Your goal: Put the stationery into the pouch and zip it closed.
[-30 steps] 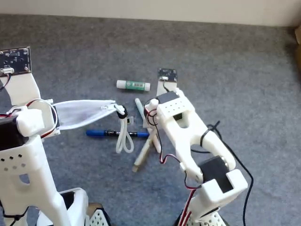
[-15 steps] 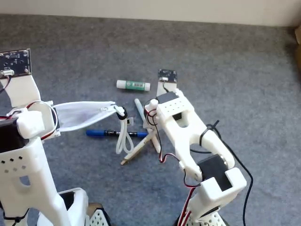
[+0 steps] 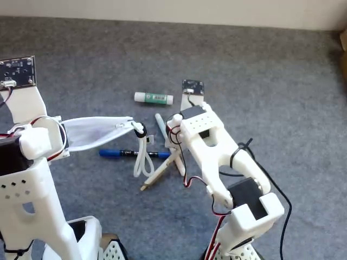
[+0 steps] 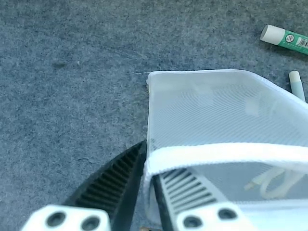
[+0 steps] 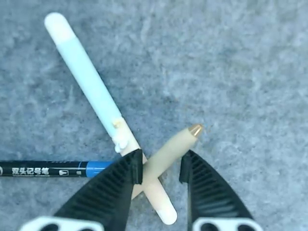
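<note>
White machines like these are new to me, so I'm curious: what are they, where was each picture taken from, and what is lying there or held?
They are two robot arms, each ending in a gripper. One picture looks down from above; the other two come from cameras on the wrists. On the grey carpet lie a glue stick, a light blue pen, a blue marker and a cream pen. The left gripper pinches the edge of a white mesh pouch. The right gripper is open, its jaws either side of the cream pen.
</note>
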You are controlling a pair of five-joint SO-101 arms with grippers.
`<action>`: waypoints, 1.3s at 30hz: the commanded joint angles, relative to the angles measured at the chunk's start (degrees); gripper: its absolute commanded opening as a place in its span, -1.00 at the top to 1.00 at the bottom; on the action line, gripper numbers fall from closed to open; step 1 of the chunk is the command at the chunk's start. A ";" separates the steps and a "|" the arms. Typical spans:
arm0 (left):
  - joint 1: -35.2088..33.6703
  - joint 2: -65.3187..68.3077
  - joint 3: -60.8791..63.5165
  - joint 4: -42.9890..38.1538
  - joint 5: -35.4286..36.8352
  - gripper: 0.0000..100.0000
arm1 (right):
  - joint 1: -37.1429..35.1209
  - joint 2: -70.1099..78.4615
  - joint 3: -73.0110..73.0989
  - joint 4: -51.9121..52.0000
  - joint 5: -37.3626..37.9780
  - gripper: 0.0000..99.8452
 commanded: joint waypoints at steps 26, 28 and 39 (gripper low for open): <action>0.84 0.57 -0.13 0.18 0.26 0.98 | 0.66 -0.75 -0.92 0.04 -0.09 0.98; 0.84 0.57 -0.13 0.18 0.26 0.98 | 0.48 -0.92 -0.92 0.22 1.14 0.99; 0.84 0.57 -0.13 0.18 0.26 0.98 | 0.40 -12.79 -0.92 6.46 4.75 0.99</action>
